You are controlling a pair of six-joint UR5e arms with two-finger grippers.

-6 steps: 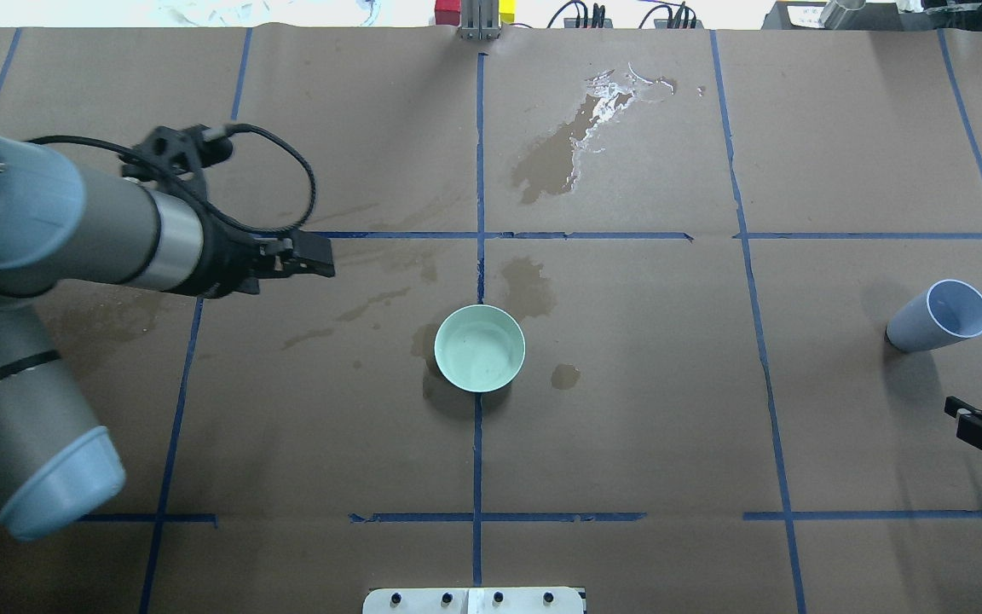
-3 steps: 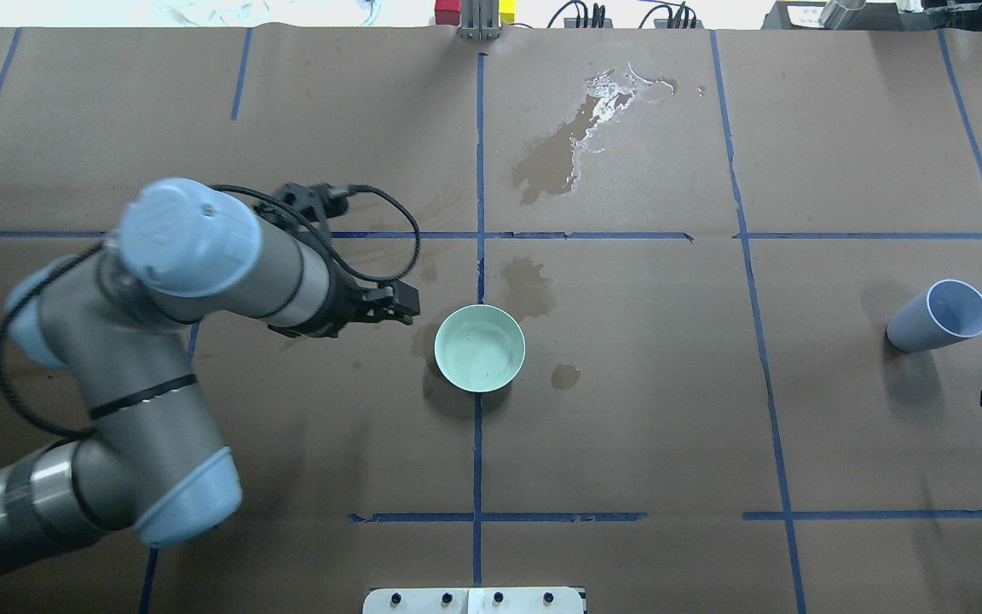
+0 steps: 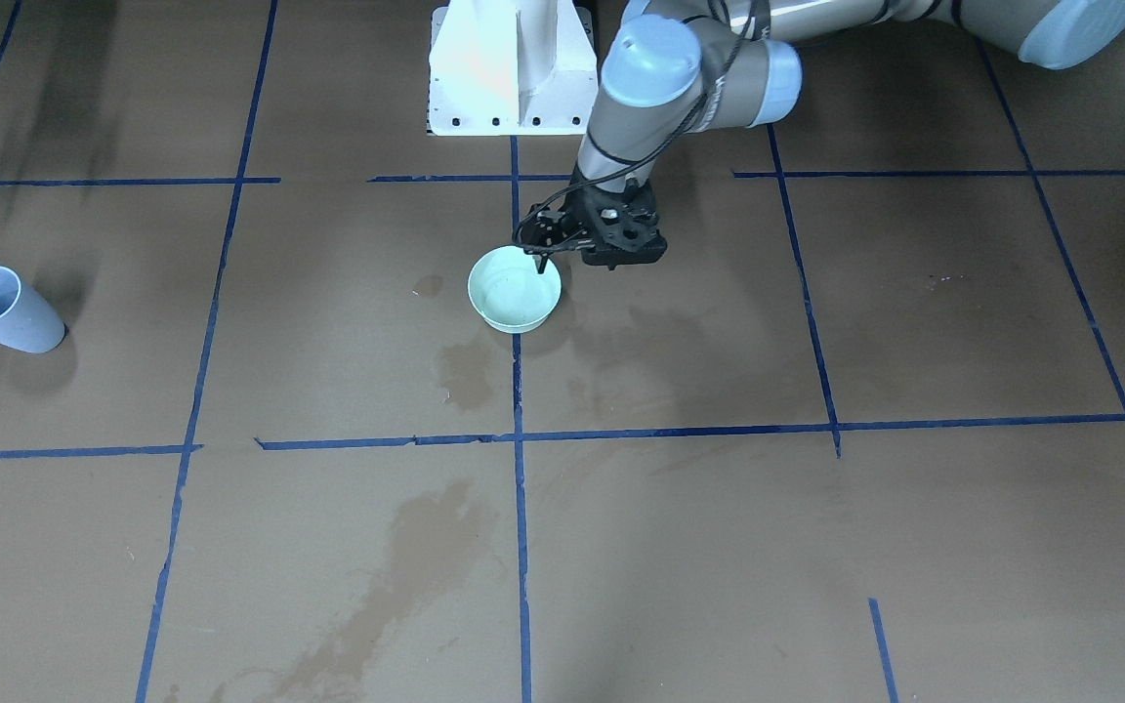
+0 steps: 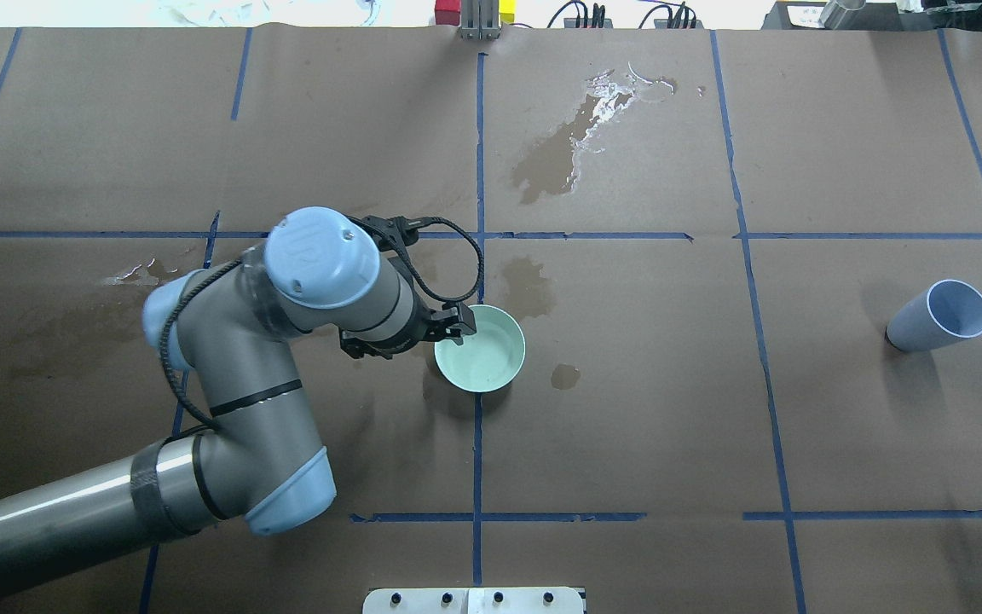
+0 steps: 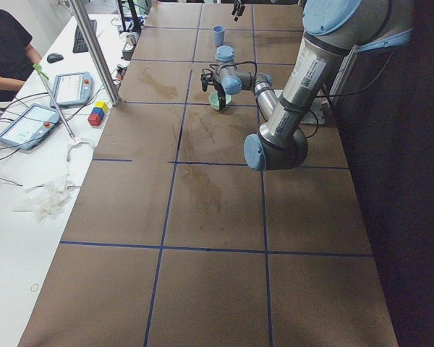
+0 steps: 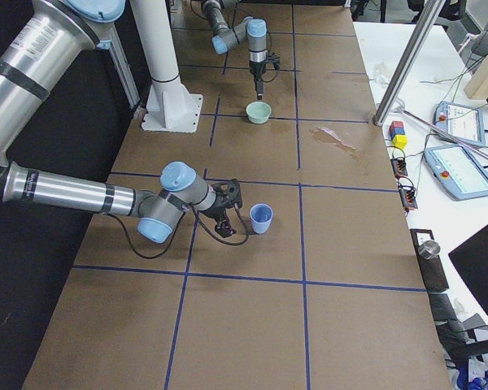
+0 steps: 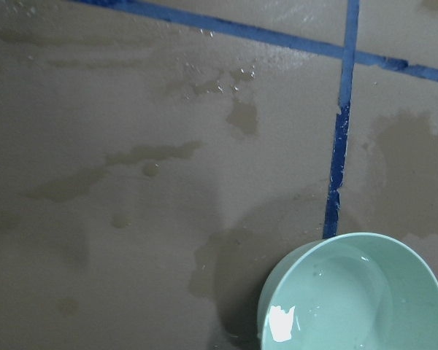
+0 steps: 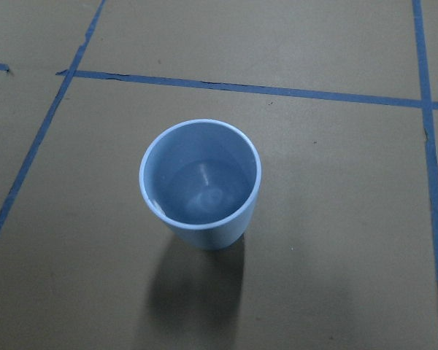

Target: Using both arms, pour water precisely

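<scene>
A pale green bowl (image 4: 491, 358) stands at the table's middle, with a thin film of clear water (image 7: 350, 299) in it. My left gripper (image 4: 455, 326) points down at the bowl's left rim; it looks open, one finger over the inside, and holds nothing. In the front view (image 3: 545, 256) it is at the rim too. A pale blue cup (image 4: 938, 317) stands upright at the far right, with a little water (image 8: 204, 195) in it. My right gripper (image 6: 236, 210) is open beside the cup, apart from it. Only its edge shows in the overhead view.
Brown paper with a blue tape grid covers the table. Wet stains (image 4: 555, 158) lie beyond the bowl and around it (image 4: 565, 375). The white pedestal (image 3: 509, 68) stands at the robot's side. A side table with tablets and coloured blocks (image 5: 98, 112) is near an operator.
My left arm swung right and brought its gripper from the table's left to the bowl's rim. My right gripper drew back towards the right edge of the overhead view.
</scene>
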